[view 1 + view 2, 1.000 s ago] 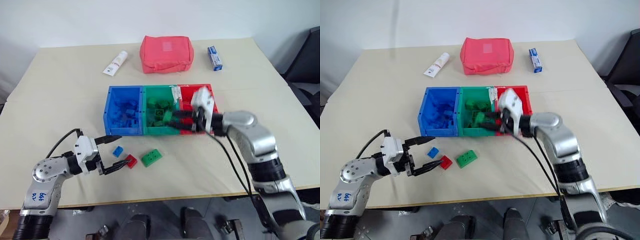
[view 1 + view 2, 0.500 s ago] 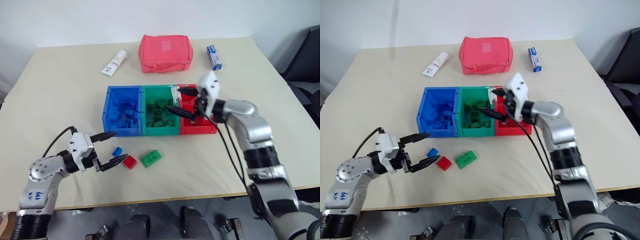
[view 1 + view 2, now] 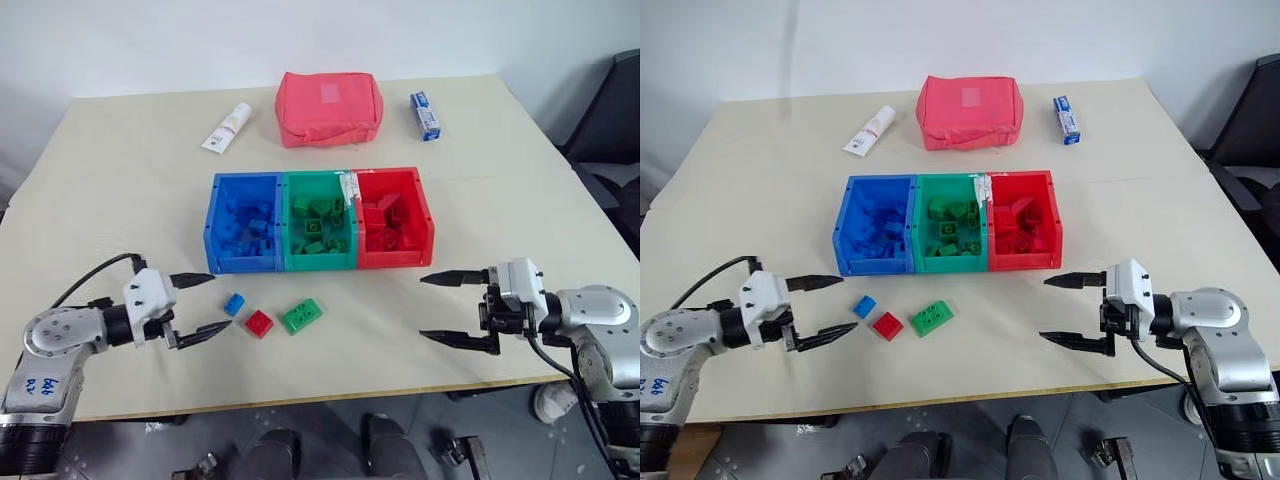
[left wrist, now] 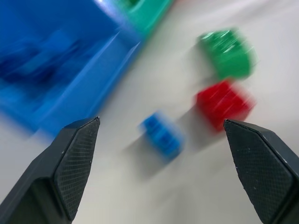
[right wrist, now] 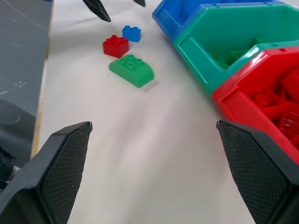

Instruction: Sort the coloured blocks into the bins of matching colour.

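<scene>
Beige tabletop (image 3: 120,200) holds the three joined bins (image 3: 318,220), blue, green and red, with blocks inside. Near their front lie a blue block (image 3: 235,303), a red block (image 3: 259,323) and a green block (image 3: 301,315). The left claw (image 3: 195,306) is wide open and empty, just beside them. The right claw (image 3: 440,308) is wide open and empty too, well apart. Farther back sit a red pouch (image 3: 329,107), a tube (image 3: 228,127) and a small carton (image 3: 425,115). From the left wrist, black fingers (image 4: 70,163) frame the blurry loose blocks. From the right wrist, the bins stand near, the three blocks beyond.

Red fabric pouch (image 3: 329,106) at far table (image 3: 120,210) edge; white tube (image 3: 228,127) left, blue-white carton (image 3: 425,115) right.
</scene>
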You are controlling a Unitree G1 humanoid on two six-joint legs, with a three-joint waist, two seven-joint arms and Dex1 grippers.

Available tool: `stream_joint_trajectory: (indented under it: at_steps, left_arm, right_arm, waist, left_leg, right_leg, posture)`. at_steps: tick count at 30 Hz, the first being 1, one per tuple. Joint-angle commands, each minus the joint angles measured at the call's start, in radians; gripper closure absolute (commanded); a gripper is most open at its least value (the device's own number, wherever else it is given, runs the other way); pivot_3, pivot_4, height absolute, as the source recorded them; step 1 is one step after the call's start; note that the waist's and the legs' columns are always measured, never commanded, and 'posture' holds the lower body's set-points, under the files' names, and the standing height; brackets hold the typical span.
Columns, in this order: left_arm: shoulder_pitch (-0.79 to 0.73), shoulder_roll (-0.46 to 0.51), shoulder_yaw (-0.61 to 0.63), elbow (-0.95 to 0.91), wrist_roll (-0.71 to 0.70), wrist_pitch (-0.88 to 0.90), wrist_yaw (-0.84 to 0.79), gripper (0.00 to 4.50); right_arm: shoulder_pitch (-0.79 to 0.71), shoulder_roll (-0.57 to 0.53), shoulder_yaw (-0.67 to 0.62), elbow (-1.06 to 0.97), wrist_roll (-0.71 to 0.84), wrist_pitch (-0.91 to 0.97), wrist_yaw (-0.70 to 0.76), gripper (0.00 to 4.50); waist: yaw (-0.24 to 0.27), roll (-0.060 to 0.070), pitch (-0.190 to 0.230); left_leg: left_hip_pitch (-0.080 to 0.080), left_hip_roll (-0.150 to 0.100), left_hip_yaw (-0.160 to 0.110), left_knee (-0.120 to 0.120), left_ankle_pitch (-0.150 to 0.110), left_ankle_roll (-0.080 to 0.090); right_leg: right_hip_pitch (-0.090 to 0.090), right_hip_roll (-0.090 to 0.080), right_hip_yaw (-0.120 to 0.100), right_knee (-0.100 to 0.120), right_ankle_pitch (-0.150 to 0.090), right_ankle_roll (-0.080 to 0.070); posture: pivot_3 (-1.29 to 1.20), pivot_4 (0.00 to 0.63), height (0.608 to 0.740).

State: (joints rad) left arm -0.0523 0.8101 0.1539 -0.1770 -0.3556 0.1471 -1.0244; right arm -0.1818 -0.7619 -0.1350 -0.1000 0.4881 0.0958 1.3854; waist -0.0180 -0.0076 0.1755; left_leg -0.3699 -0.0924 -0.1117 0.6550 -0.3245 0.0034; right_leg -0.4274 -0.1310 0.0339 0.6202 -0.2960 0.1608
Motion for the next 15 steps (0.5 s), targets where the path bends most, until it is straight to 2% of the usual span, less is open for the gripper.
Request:
stream_joint_trajectory:
  at_steps: [1, 4, 7, 11, 15]
  left_arm:
    - [-0.044, 0.012, -0.086, -0.186, -0.024, 0.237, 0.076, 0.00]
    - [-0.131, -0.047, -0.183, -0.305, -0.056, 0.475, 0.186, 0.00]
    - [-0.220, -0.097, -0.306, -0.351, 0.045, 0.659, 0.334, 0.00]
    - [-0.287, -0.119, -0.423, -0.349, 0.136, 0.746, 0.414, 0.00]
    - [-0.320, -0.142, -0.471, -0.330, 0.134, 0.813, 0.413, 0.89]
  right_arm:
    - [0.009, -0.007, -0.023, -0.044, 0.024, -0.024, -0.004, 0.04]
    - [0.019, 0.003, -0.023, -0.055, 0.019, -0.035, -0.032, 0.04]
    - [0.046, 0.007, -0.030, -0.093, 0.026, -0.035, -0.061, 0.04]
    - [0.080, 0.005, -0.039, -0.148, 0.046, -0.027, -0.089, 0.04]
    - [0.107, 0.001, -0.040, -0.191, 0.058, -0.016, -0.110, 0.00]
  waist:
    - [0.004, 0.000, 0.000]
    - [0.016, 0.000, 0.000]
    - [0.026, 0.000, 0.000]
    - [0.030, 0.000, 0.000]
    - [0.036, 0.000, 0.000]
  left_leg:
    - [0.000, 0.000, 0.000, 0.000, 0.000, 0.000]
    - [0.000, 0.000, 0.000, 0.001, 0.000, 0.000]
    - [-0.001, -0.001, 0.000, 0.003, 0.000, 0.000]
    - [-0.001, 0.000, 0.000, 0.003, 0.000, 0.000]
    - [-0.001, 0.000, 0.000, 0.004, 0.000, 0.000]
  right_leg:
    - [0.000, 0.000, 0.000, 0.000, 0.000, 0.000]
    - [0.000, 0.000, 0.000, 0.000, 0.000, 0.000]
    - [0.000, 0.000, 0.000, 0.001, 0.000, 0.000]
    - [0.000, 0.001, 0.000, 0.001, 0.000, 0.000]
    - [0.000, 0.001, 0.000, 0.001, 0.000, 0.000]
  posture:
    - [0.00, 0.150, 0.740]
    - [0.00, 0.150, 0.740]
    - [0.00, 0.150, 0.740]
    - [0.00, 0.150, 0.740]
    - [0.00, 0.150, 0.740]
